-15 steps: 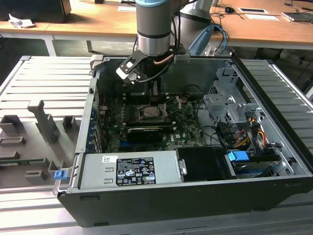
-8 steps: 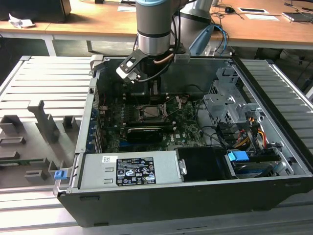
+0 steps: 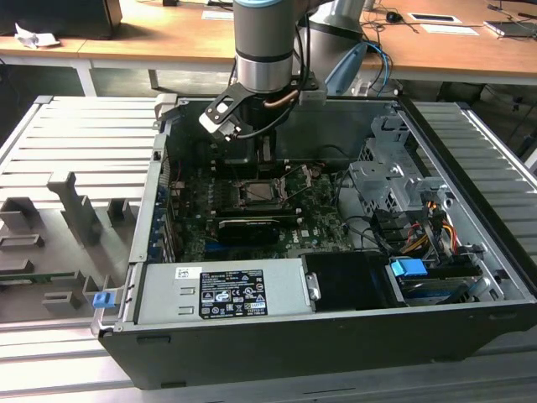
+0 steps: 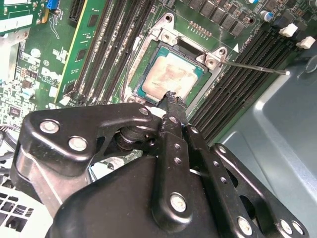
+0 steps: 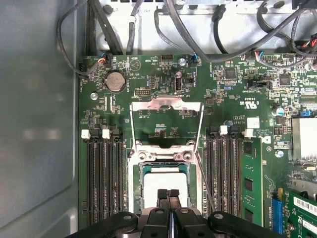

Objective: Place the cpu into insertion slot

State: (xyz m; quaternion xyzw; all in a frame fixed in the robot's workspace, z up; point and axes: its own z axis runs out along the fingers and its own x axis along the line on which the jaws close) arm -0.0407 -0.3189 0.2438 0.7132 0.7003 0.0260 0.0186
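Note:
The cpu [image 4: 171, 74], a small square chip with a dull silver top, lies flat inside the insertion slot [image 4: 148, 44], whose silvery frame surrounds it. In the first wrist view the cpu [image 5: 163, 181] sits in the insertion slot [image 5: 133, 183] with the hinged metal plate [image 5: 166, 105] swung open beyond it. My gripper [image 4: 172, 99] hangs just over the chip's near edge, its black fingers [image 5: 162, 194] pressed together with nothing between them. In the exterior view the gripper [image 3: 254, 155] hovers inside the open computer case above the slot [image 3: 262, 194].
The thin wire lever [image 4: 257, 67] sticks out sideways from the socket. Rows of black memory slots [image 5: 104, 178] flank both sides. A long black card [image 3: 247, 227], cables [image 3: 369, 227], a power supply [image 3: 226, 290] and the case walls [image 3: 151, 201] crowd the area.

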